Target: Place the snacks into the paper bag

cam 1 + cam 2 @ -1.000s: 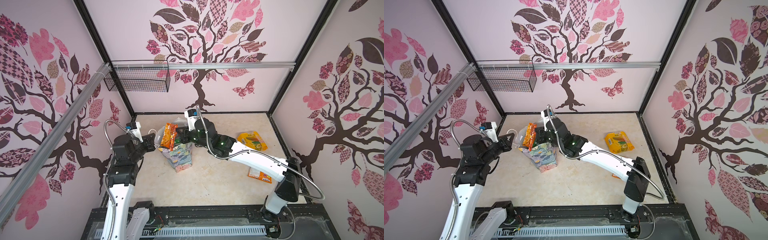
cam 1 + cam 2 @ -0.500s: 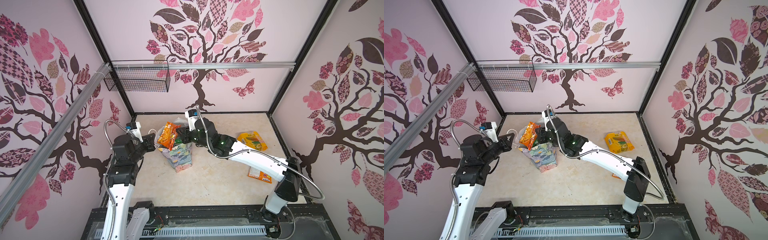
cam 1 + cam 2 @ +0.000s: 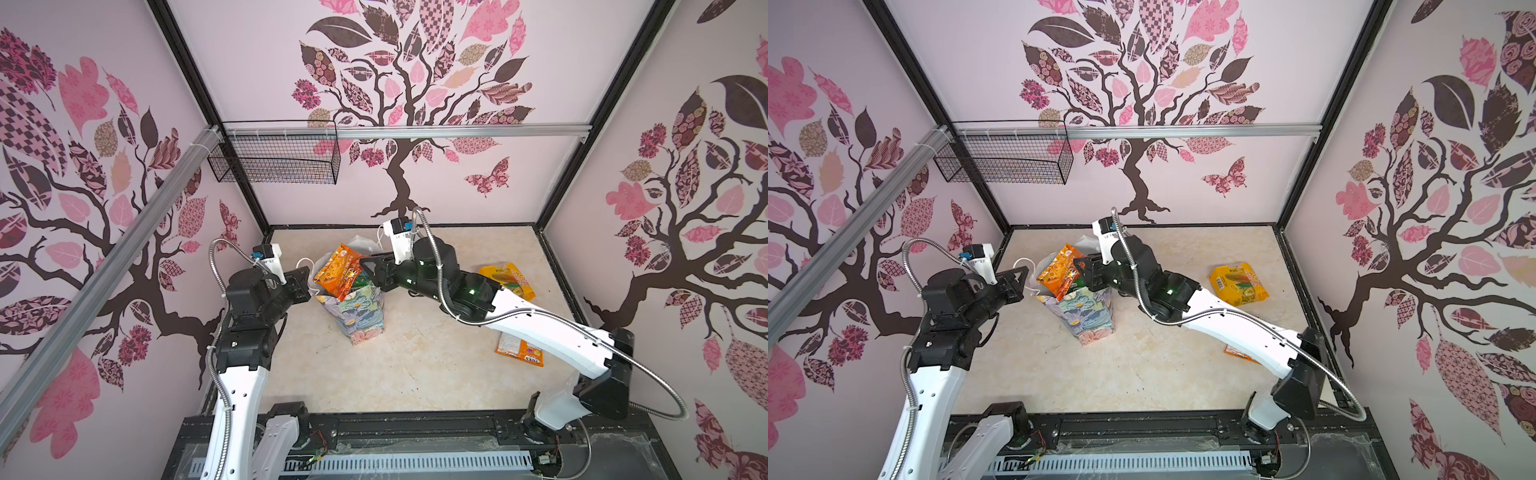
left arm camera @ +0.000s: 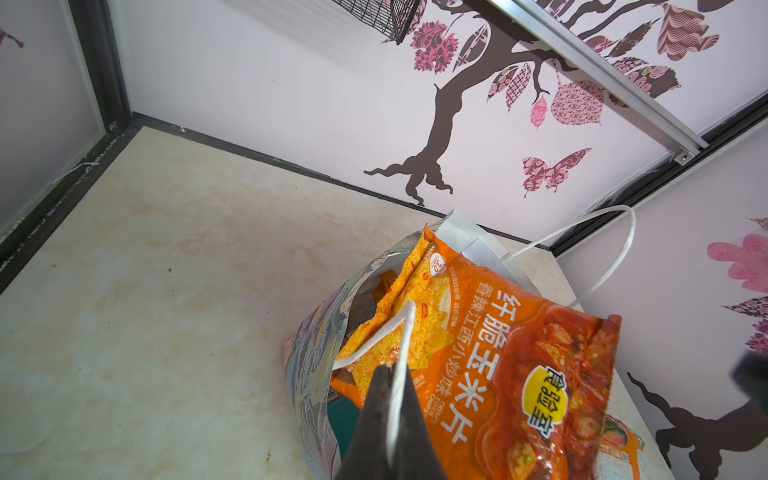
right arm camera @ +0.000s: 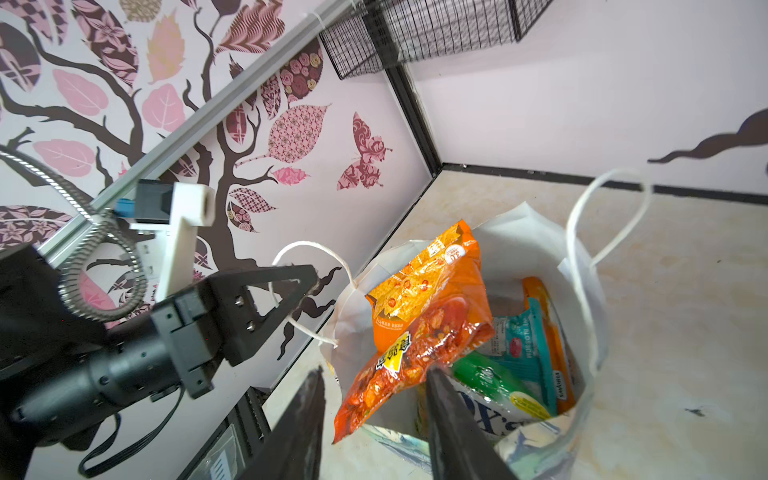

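two arms meet at the paper bag [image 3: 361, 320] in both top views. the bag stands upright, a bit left of table centre, mouth open. an orange packet [image 3: 338, 276] sits half in, half out of the mouth, tilted. the left gripper [image 3: 306, 283] is at the bag's left rim and the right gripper [image 3: 365, 266] at its right rim, just beside the packet. finger gaps are too small to tell from up here. a yellow packet [image 3: 509, 280] lies flat on the table [image 3: 415, 374] to the right, well apart from the bag. an orange-and-white packet [image 3: 519, 351] lies nearer the front, partly under the right arm. a black wire basket [image 3: 274, 160] hangs on the back rail, upper left.

left wrist: fingers [image 4: 372, 419] are pinched tight on the white cord handle [image 4: 405, 332], no gap showing. the cord runs from the bag rim into the tips. the orange packet fills the mouth, yellow end down inside, red end up and out. the far handle [image 4: 615, 245] loops free.

right wrist: fingers [image 5: 305, 424] stand apart, medium wide. the packet's red end hangs between them, with a clear gap on one side. the other side is just beside a finger, and i cannot tell if they touch. a green packet [image 5: 482, 372], a teal packet [image 5: 525, 336], a thin orange packet [image 5: 555, 340] and a white-and-blue packet [image 5: 478, 415] are down inside the bag. the left gripper also shows here, clamped on the cord handle.
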`<state>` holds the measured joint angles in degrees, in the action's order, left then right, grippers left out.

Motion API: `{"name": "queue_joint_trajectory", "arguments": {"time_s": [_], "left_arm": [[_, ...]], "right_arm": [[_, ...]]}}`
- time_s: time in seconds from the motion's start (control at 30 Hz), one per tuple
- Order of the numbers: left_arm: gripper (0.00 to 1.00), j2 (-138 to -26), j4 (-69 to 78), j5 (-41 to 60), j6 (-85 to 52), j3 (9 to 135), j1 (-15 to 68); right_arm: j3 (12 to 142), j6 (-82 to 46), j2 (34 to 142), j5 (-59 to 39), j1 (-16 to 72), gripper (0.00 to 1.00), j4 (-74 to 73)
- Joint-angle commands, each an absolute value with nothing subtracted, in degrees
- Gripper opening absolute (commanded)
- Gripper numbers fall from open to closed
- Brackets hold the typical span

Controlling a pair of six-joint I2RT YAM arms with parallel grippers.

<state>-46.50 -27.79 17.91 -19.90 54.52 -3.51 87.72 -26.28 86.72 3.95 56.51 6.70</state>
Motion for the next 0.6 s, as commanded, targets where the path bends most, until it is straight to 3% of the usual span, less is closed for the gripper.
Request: {"name": "queue_joint_trajectory", "arguments": {"time_s": [0.0,0.13,0.33,0.57], "left_arm": [[0.0,-47.3,-30.4,15.8,-18.0,58.1,-3.7],[0.02,-48.1,-33.4,14.4,-17.2,60.9,-3.7],[0.43,-48.8,-41.3,10.3,-14.8,70.7,-3.7],[0.51,-52.6,-52.6,22.3,-14.1,82.4,-2.4]], "right_arm": [[87.9,-21.8,82.0,11.2,56.7,0.5,11.4],[88.0,-20.0,82.3,13.9,54.5,0.57,14.7],[91.8,-18.9,88.9,11.4,52.5,0.64,16.4],[98.3,-17.6,97.9,10.7,51.1,0.64,17.5]]}}
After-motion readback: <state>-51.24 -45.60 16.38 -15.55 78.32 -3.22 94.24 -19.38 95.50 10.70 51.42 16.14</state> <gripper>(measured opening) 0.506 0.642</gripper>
